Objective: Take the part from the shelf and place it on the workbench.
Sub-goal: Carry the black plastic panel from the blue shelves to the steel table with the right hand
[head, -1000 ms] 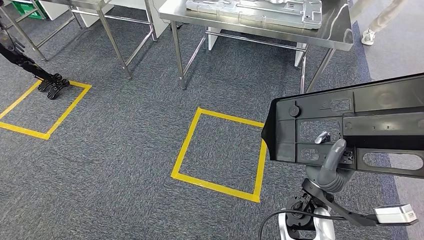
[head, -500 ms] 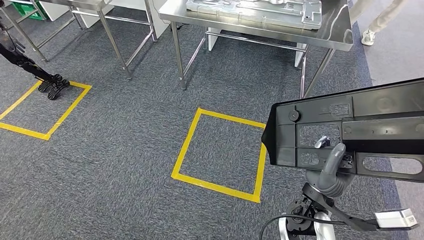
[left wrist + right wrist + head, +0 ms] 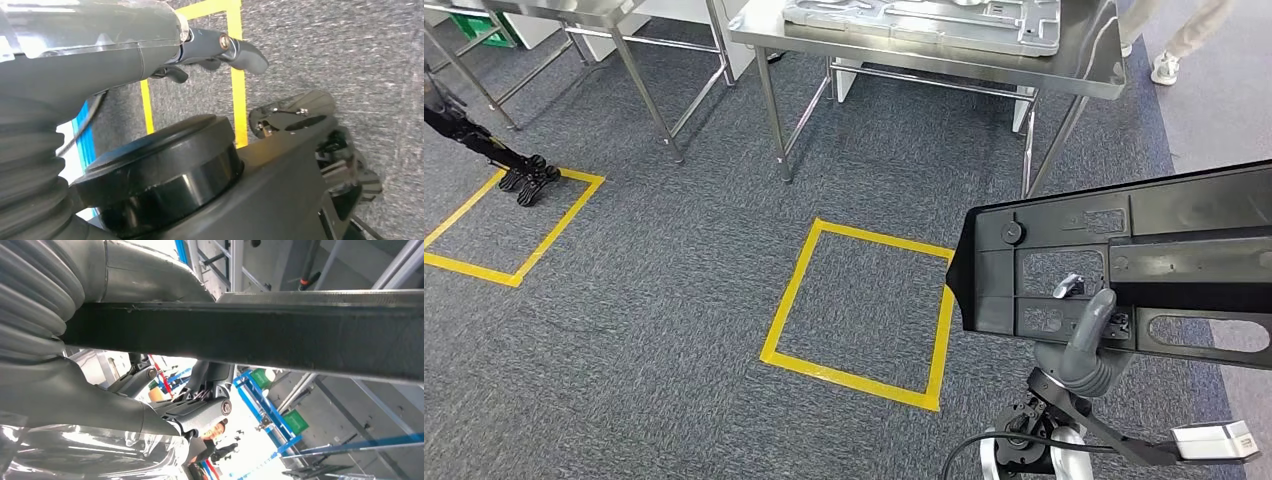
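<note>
A large black plastic part [image 3: 1124, 265], flat with cut-out windows, fills the lower right of the head view. My right hand [image 3: 1087, 345] grips its lower edge from beneath, thumb laid up against its face. The right wrist view has the part's dark edge [image 3: 250, 337] running across, with my right hand's fingers [image 3: 200, 410] behind it. A steel workbench [image 3: 1084, 75] stands ahead at the top of the head view, carrying a grey moulded tray [image 3: 924, 20]. My left hand [image 3: 215, 50] hangs over the carpet, holding nothing, thumb sticking out.
A yellow tape square [image 3: 864, 305] marks the grey carpet before the workbench. A second tape square [image 3: 514, 220] lies at the left with another robot's black foot [image 3: 524, 178] on it. Another steel table [image 3: 639, 60] stands at the upper left. A person's legs [image 3: 1169, 60] are at the top right.
The whole picture has shifted a little, so the camera has moved; the workbench sits slightly further left. The part stays in my right hand's grip.
</note>
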`<state>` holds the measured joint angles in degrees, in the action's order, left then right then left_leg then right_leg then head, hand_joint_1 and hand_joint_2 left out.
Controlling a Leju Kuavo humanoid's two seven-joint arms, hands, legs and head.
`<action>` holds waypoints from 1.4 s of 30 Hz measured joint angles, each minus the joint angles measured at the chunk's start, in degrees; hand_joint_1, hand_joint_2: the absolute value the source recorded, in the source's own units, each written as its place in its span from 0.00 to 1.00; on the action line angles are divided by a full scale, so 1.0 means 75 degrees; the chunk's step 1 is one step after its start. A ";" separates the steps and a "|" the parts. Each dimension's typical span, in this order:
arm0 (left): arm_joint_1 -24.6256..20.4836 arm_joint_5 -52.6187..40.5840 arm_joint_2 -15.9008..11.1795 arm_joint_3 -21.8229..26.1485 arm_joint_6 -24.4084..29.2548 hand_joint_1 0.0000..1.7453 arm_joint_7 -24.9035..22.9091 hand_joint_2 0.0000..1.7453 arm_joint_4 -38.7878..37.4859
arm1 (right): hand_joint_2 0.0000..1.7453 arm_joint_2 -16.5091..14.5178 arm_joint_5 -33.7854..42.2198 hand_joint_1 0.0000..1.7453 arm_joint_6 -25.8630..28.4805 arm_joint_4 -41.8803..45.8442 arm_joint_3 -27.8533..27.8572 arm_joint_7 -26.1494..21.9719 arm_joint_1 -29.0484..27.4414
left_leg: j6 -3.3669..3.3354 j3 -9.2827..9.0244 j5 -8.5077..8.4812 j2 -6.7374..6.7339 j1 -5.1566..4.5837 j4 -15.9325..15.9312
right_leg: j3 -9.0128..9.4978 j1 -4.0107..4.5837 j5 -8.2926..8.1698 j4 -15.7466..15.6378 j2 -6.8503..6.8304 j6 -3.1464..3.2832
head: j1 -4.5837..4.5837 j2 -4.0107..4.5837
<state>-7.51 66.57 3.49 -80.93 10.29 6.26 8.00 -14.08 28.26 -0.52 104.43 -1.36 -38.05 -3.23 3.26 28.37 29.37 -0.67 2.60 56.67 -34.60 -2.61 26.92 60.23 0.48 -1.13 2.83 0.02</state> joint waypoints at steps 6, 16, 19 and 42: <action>-0.0065 0.0003 -0.0001 0.0007 0.0006 0.00 -0.0001 1.00 0.0000 | 1.00 -0.0037 -0.0024 1.00 -0.0007 0.0017 -0.0020 0.0001 0.0042 | -0.0098 0.1214 0.0861 0.0012 -0.0087 0.2323 | 0.0225 0.0153 0.0195 -0.0010 -0.0002 0.0284 | 0.0001 0.0000; -0.0138 -0.0246 -0.0036 -0.0104 0.0006 0.00 -0.0214 1.00 -0.0006 | 1.00 -0.0041 0.0017 1.00 0.0024 0.0062 0.0034 0.0009 0.0013 | -0.0880 0.0666 -0.0503 0.0074 -0.0506 0.0155 | 0.0630 0.0281 0.0405 -0.0310 0.0099 0.0168 | 0.0002 0.0000; -0.0131 -0.0307 -0.0028 -0.0182 0.0008 0.00 -0.0274 1.00 -0.0006 | 1.00 -0.0035 0.0082 1.00 0.0010 0.0146 0.0107 0.0011 0.0010 | -0.0774 0.0342 -0.0543 0.0014 -0.0408 -0.0226 | 0.0426 0.0298 0.0656 0.0208 0.0048 0.0061 | -0.0001 0.0000; -0.0262 -0.0208 -0.0031 -0.0239 0.0133 0.00 -0.0523 1.00 -0.0007 | 1.00 -0.0007 0.0201 1.00 -0.0123 -0.0301 0.0322 0.0051 0.0415 | -0.0476 0.0666 -0.0292 0.0308 -0.0398 0.0677 | 0.0139 0.0346 -0.0166 -0.0273 0.0585 0.0381 | 0.0001 0.0000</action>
<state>-9.47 65.01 3.26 -82.72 11.29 2.34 7.95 -14.13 29.77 -1.44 102.18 1.05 -37.67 -0.11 -0.31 33.37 27.18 1.64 -0.38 61.75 -33.56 -0.02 25.67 58.18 4.87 1.73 2.83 0.02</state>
